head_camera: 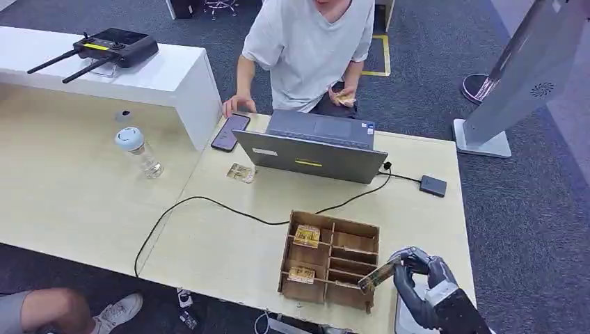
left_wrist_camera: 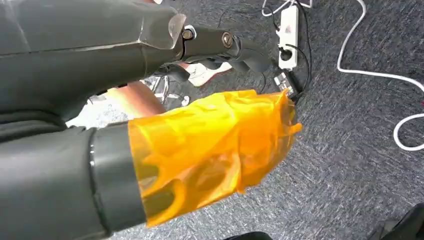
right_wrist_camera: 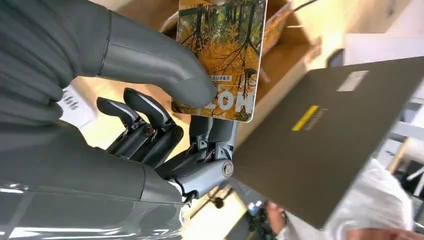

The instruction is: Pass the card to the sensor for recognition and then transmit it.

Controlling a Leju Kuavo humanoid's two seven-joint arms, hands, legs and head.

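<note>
1. a card [head_camera: 380, 273] printed with an autumn forest picture is pinched by the right robot hand [head_camera: 417, 275] between the thick grey thumb and the darker fingers [right_wrist_camera: 150, 117], at the near right corner of the worktop [head_camera: 229, 250].
2. in the right wrist view the card [right_wrist_camera: 223, 55] is seen held by one short end, with the thumb [right_wrist_camera: 165, 67] pressed on its printed face and the rest of the card standing clear of the hand.
3. the held card is seen just beside the near right corner of a brown divided box [head_camera: 330, 259], which is set on the worktop; whether the two touch cannot be told.
4. two more cards are seen lying in the left compartments of the box, one farther [head_camera: 307, 235] and one nearer [head_camera: 301, 275].
5. another card [head_camera: 241, 173] is laid flat on the worktop, near the grey laptop [head_camera: 313, 147] and apart from the box.
6. a small dark device is placed to the right of the laptop and is joined to it by a cable.
7. the left robot hand [left_wrist_camera: 210, 145] is seen in its wrist view above grey carpet, with a thumb wrapped in orange film; its fingers are curled in with nothing visibly held.
8. a person [head_camera: 309, 49] in a pale t-shirt is seated behind the laptop, with a hand beside a phone [head_camera: 229, 131].
</note>
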